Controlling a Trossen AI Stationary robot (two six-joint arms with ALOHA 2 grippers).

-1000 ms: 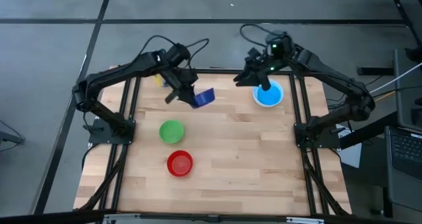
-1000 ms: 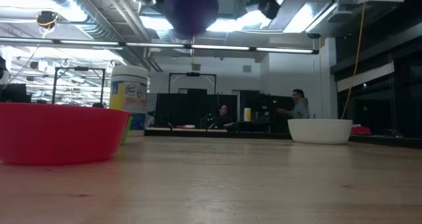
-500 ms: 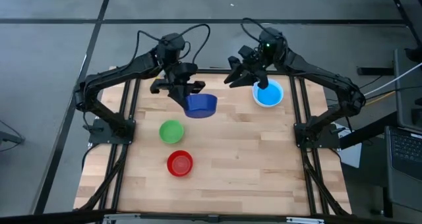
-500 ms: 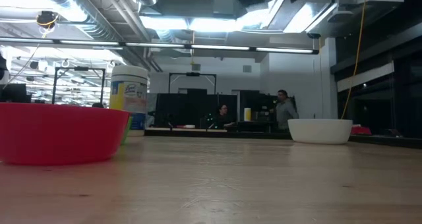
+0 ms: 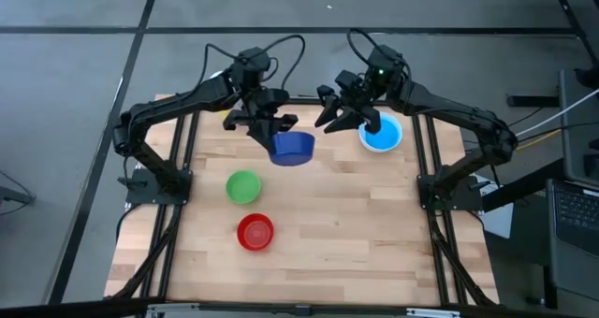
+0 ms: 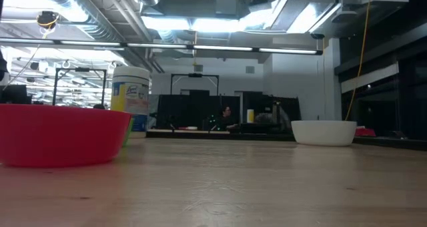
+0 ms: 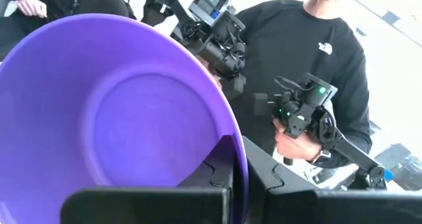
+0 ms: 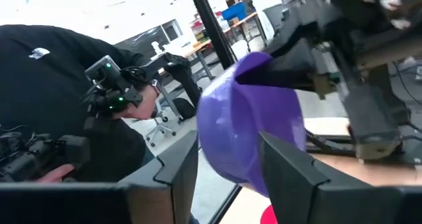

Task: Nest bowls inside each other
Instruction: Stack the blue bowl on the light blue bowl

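The red bowl (image 5: pixel 255 232) sits toward the near left of the wooden table (image 5: pixel 356 234), and in the low view it fills the left foreground (image 6: pixel 60 135). Just behind it on the table lies the green bowl (image 5: pixel 243 186), apart from the red one. In the low view a white-lidded container (image 6: pixel 131 100) with a blue and yellow label stands behind the red bowl.

The left gripper (image 5: pixel 277 131) is raised over the far middle of the table, clenched on the rim of the dark blue bowl (image 5: pixel 291 149), which it holds in the air. In the left wrist view that bowl (image 7: pixel 112 112) fills most of the picture, its open side facing the camera, with the rim pinched between the dark fingers (image 7: pixel 217 178).

The right gripper (image 5: pixel 333 120) is just to the right of the blue bowl, its fingers spread and pointing toward it. From the high view I cannot tell whether they touch the bowl. In the right wrist view the blue bowl (image 8: pixel 254 118) hangs between and beyond the two spread fingers (image 8: pixel 175 165), seemingly not pressed by either.

Farther right, at the far right of the table, the teal bowl (image 5: pixel 380 136) sits inside the white bowl (image 5: pixel 397 128); in the low view only the white bowl (image 6: pixel 324 132) shows.

A person in a dark sweatshirt (image 7: pixel 310 66) stands at the near side of the table, holding a hand controller (image 7: pixel 300 115).
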